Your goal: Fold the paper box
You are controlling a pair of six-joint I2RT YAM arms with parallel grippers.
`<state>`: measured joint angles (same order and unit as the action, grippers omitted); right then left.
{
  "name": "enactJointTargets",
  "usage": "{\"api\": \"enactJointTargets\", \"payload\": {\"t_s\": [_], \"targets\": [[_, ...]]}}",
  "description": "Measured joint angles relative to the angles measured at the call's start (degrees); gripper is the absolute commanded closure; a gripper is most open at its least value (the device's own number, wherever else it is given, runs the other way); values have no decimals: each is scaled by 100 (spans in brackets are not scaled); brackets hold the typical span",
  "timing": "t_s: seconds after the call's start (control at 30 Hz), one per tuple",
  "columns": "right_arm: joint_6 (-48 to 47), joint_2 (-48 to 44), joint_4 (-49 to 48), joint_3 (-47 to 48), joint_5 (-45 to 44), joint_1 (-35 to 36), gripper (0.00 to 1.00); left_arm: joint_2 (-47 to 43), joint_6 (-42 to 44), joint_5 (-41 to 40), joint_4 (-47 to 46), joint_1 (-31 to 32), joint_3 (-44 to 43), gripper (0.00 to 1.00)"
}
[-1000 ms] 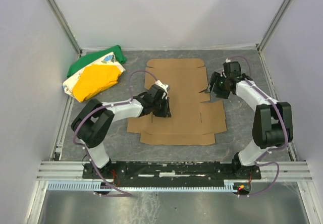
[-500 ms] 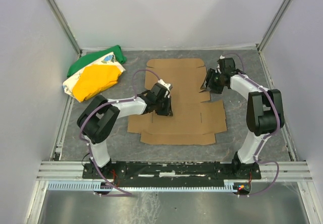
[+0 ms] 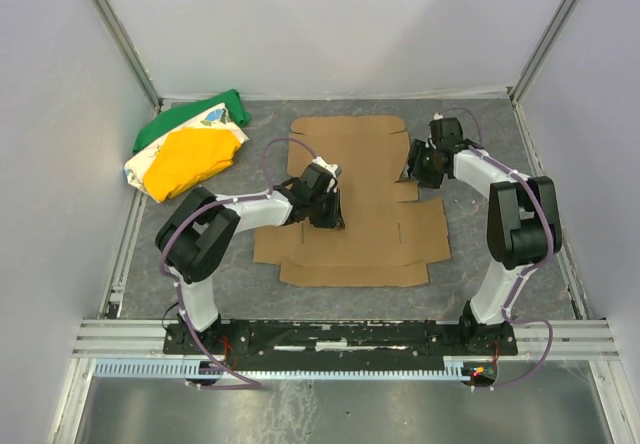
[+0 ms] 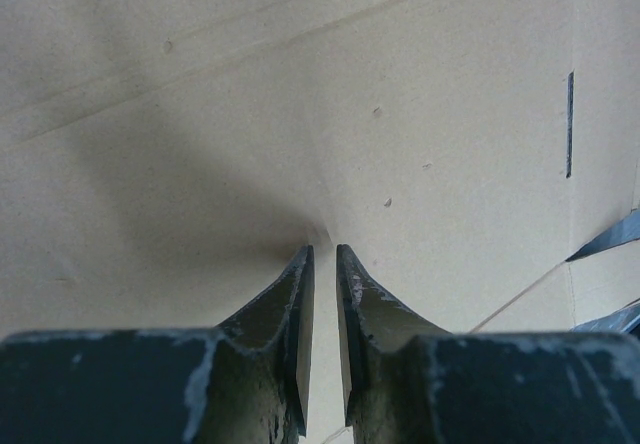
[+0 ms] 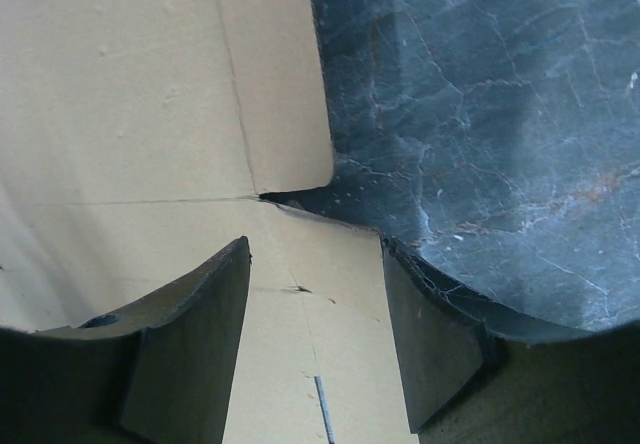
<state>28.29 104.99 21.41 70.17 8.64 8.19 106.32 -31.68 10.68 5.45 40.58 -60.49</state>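
Observation:
The paper box (image 3: 370, 234) lies flat and unfolded on the grey table, a brown die-cut sheet with flaps around it. My left gripper (image 3: 326, 210) rests tip-down on the sheet's left-centre. In the left wrist view its fingers (image 4: 322, 252) stand almost together with only a thin gap, nothing between them, tips against the cardboard (image 4: 300, 94). My right gripper (image 3: 417, 164) is at the sheet's right edge. In the right wrist view it (image 5: 315, 249) is open and straddles a small side flap (image 5: 330, 294); the outer finger (image 5: 430, 334) sits by the flap's edge over the table.
A green, yellow and white cloth bundle (image 3: 190, 149) lies at the far left of the table. White walls close in the left, back and right. The dark marbled tabletop (image 5: 480, 114) shows beside the flap. A metal rail (image 3: 340, 339) runs along the near edge.
My right gripper has moved slightly left at the sheet's right-edge flap. My left gripper has shifted slightly right on the cardboard. The sheet lies as before.

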Motion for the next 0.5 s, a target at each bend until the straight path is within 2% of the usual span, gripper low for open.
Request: {"api": "enactJointTargets", "payload": {"t_s": [0.3, 0.5], "targets": [[-11, -7, -31, -186, -70, 39, 34, -42, -92, -2, 13, 55, 0, 78], [13, -48, -354, -448, 481, 44, 40, -50, -186, 42, 26, 328, 0, 78]]}}
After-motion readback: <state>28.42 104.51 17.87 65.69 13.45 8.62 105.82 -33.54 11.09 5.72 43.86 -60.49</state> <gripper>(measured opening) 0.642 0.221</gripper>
